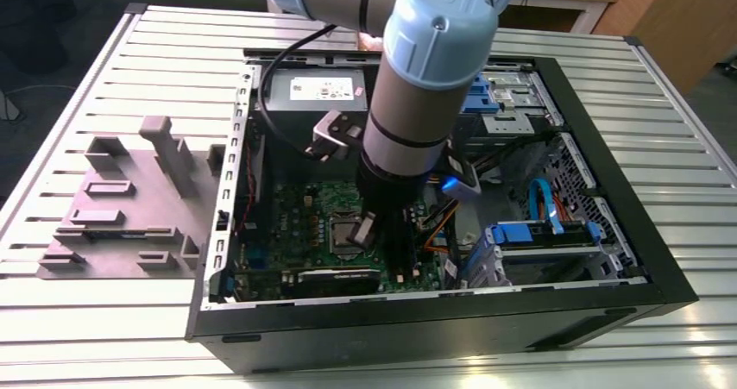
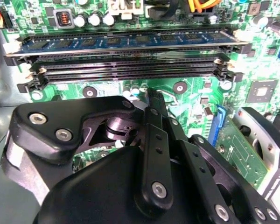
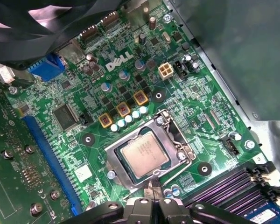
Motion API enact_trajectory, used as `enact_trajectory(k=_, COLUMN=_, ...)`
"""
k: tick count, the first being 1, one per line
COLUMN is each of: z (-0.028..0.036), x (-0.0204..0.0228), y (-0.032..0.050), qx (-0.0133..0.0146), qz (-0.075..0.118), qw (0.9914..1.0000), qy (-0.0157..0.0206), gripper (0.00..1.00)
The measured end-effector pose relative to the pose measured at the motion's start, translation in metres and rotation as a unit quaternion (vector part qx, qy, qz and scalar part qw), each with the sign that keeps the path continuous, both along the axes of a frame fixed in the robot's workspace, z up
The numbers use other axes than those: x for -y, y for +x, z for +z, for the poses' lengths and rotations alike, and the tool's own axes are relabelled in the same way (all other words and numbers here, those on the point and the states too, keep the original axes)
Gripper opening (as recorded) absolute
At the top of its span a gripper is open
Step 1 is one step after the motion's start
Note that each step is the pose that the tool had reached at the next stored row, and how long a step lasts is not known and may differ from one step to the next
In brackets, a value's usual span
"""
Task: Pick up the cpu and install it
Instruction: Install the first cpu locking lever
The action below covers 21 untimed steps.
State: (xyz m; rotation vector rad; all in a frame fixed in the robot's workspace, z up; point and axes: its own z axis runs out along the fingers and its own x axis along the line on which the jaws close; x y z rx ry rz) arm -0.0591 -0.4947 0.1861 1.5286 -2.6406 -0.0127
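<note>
Sitting seated in its socket, the cpu (image 3: 144,153) looks light, rigid, fragile, best held by edges; gripper (image 3: 152,198) pinched narrow, empty.

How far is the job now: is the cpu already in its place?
Seemingly yes: the cpu lies flat inside the socket frame on the motherboard. The gripper hovers just beside it, carrying nothing visible. Whether the frame is locked, I cannot tell.
</note>
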Motion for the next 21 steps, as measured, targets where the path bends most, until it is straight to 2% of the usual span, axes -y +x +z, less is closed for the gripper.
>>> enact_trajectory(k=3, z=0.0003, x=0.0013, y=0.0000, qx=-0.0001, qz=0.000, qw=1.00000, qy=0.0016, gripper=0.10)
enact_trajectory(k=10, z=0.0008, x=0.0038, y=0.0014, qx=-0.0004, qz=0.000, qw=0.99997, qy=0.0078, gripper=0.10)
enact_trajectory(k=15, z=0.0011, x=0.0056, y=0.0025, qx=-0.0002, qz=0.000, qw=0.99990, qy=0.0139, gripper=0.10)
enact_trajectory(k=21, z=0.0012, x=0.0073, y=0.0025, qx=-0.0002, qz=0.000, qw=0.99988, qy=0.0153, gripper=0.10)
